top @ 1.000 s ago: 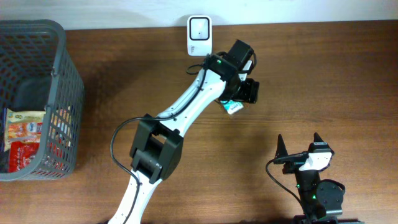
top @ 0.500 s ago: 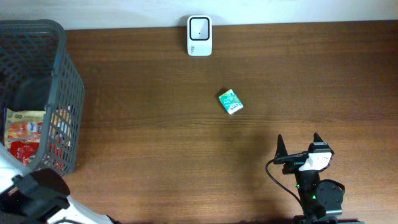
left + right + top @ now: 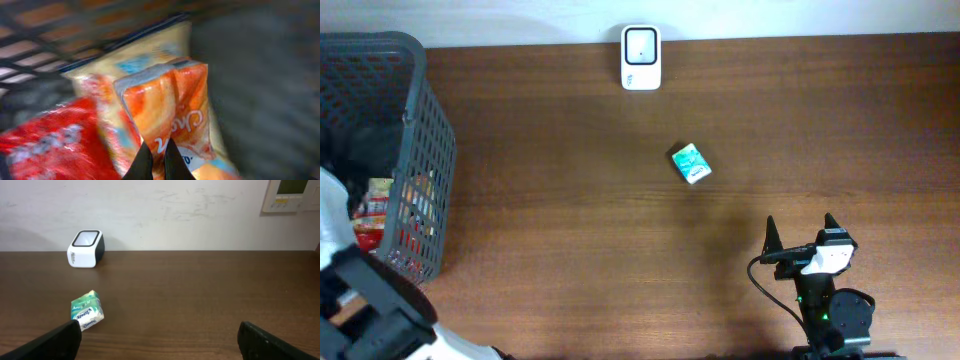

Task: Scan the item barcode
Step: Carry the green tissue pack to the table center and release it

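Right gripper [image 3: 800, 224] is parked spread and empty at the near edge of the table [image 3: 570, 220]. In the basket [image 3: 432, 130] at the left edge, the left gripper [image 3: 155, 156] is pressed together against an orange packet [image 3: 175, 100]; a real hold cannot be told. Green pack [image 3: 690, 163] is left mid-table, and the scanner [image 3: 641, 44] at the far edge is unused. The packet's scan is judged still to be done.

Overhead: fixed, straight down on the table [image 3: 570, 200], far enough off to take in the basket [image 3: 428, 130] at left, the scanner [image 3: 640, 57] at the far edge and a small green packet [image 3: 691, 163] mid-table. Right wrist: low by the near edge, level, facing the back wall [image 3: 160, 210]; shares scanner and green packet with overhead. Left wrist: pressed close inside the basket, blurred, on an orange packet [image 3: 175, 110]; only the basket is common with overhead.
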Robot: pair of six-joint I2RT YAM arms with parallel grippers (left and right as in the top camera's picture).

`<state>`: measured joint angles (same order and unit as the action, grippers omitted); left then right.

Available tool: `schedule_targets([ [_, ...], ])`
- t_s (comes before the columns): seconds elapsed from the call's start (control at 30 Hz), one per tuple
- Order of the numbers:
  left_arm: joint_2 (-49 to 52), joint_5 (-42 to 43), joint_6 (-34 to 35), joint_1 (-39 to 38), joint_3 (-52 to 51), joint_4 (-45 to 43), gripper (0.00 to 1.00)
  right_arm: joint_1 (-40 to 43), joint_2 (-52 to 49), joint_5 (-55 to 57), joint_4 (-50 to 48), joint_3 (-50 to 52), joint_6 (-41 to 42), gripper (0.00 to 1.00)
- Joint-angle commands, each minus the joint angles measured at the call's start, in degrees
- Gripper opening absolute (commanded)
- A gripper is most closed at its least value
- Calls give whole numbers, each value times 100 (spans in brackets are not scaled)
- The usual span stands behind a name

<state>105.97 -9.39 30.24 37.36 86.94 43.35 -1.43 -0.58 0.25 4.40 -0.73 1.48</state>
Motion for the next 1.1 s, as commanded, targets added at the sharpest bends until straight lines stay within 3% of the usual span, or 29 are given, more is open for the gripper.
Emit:
schedule_targets([
  [0.0,-2232,2618,-166,15,485,-247,0,33,37,44,31,42,31,99],
  [0.03,-2962,3335,-166,-20,485,-243,0,33,37,44,31,42,31,99],
  [0.1,-3703,4065,-162,-903,485,-293,0,33,37,44,31,42,31,98],
  [0.13,-3709,4035,-166,-2323,485,-350,0,33,37,44,28,42,31,99],
  [0.2,-2957,3394,-824,-4557,483,-337,0,33,37,44,31,42,31,99],
  [0.27,-1674,2962,-1040,-5796,483,-103,0,33,37,44,31,42,31,99],
  [0.4,365,2793,-1036,-6382,483,-94,0,33,37,44,31,42,31,99],
  [0.47,929,2793,-994,-6489,483,-157,0,33,37,44,31,42,31,99],
  [0.53,1423,2363,129,-6544,483,-345,0,33,37,44,28,42,31,99],
  [0.63,1818,2367,505,-6581,483,-680,1,33,37,44,28,42,31,98],
  [0.7,2048,2400,772,-6846,483,-1051,13,33,37,44,28,42,31,98],
  [0.77,2065,2503,748,-7211,483,-1613,16,33,37,44,31,42,31,99],
  [0.83,2065,2551,271,-7357,516,-2155,35,33,37,44,31,42,31,98],
  [0.87,2055,2634,-225,-7305,684,-2100,55,33,37,44,31,42,31,98],
  [0.93,1939,2625,-885,-7023,1458,-1143,68,33,37,44,28,42,31,99],
  [1.0,1805,2588,-960,-6564,2496,140,77,33,37,44,28,42,31,98],
  [1.03,1694,2588,-960,-6190,3193,1003,93,33,37,44,28,42,31,99],
  [1.07,1582,2590,-957,-5910,3556,1405,100,33,37,44,28,42,31,99],
])
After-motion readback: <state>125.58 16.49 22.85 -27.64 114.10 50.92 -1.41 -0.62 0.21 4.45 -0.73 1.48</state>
